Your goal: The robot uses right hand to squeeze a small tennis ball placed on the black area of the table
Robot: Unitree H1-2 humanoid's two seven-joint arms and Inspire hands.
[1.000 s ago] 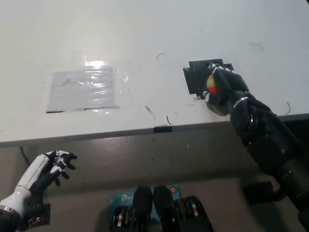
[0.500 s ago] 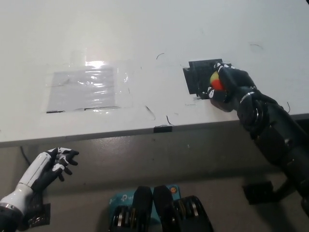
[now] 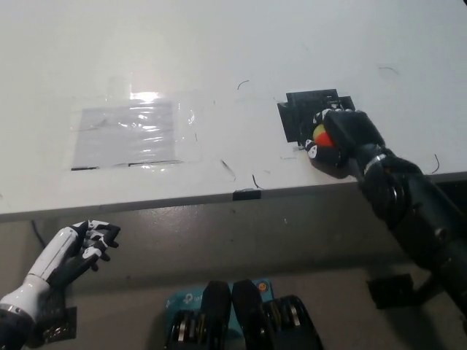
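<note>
Right hand [image 3: 341,140] clenched round tennis ball [image 3: 320,135] at black patch [image 3: 300,115] near edge; squeeze evenly, keep ball on patch; left hand [image 3: 82,245] idle below table [image 3: 219,51], fingers curled, empty.

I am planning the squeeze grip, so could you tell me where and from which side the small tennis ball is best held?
Grip the ball around its round middle, coming from the near right edge of the table, as the right hand does now: its fingers wrap the ball over the black patch. Being round, it offers no better side. The left hand rests below the table edge.
</note>
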